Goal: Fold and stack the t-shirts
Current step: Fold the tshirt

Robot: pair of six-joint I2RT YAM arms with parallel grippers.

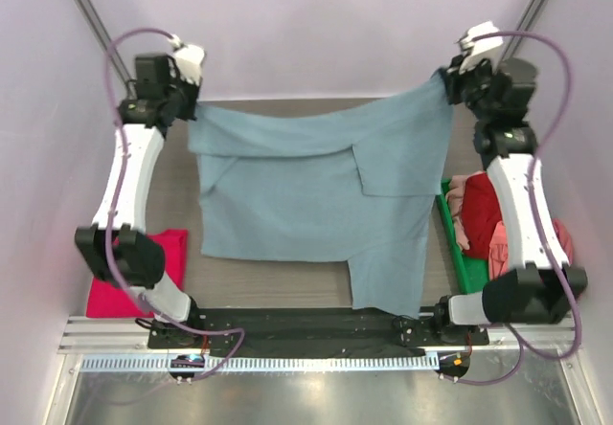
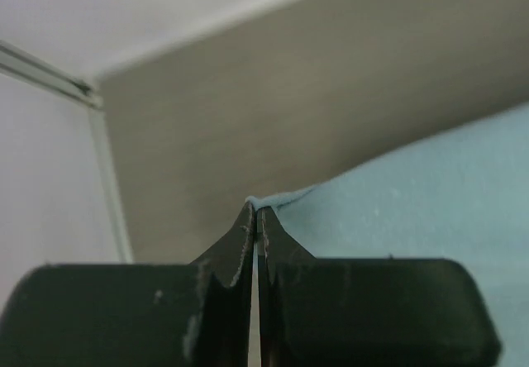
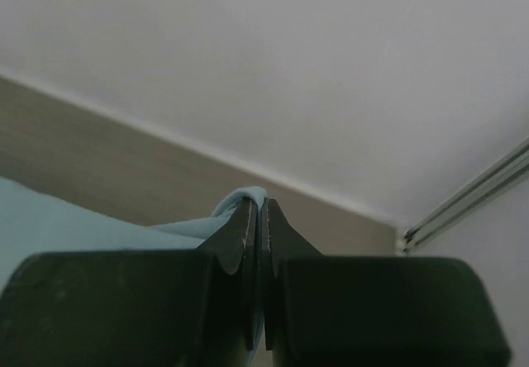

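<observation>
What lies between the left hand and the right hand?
The grey-blue t-shirt: its far edge stretches from the left hand to the right hand, each shut on a corner. The top external view shows this.

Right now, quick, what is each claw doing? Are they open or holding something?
Left claw: closed, pinching a far corner of the grey-blue t-shirt.
Right claw: closed, pinching the other far corner of the same shirt.

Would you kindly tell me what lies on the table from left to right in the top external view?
magenta shirt → grey-blue shirt, spread out, its far corners pinched by the left pincer and right pincer → green bin holding red and pink shirts.
</observation>
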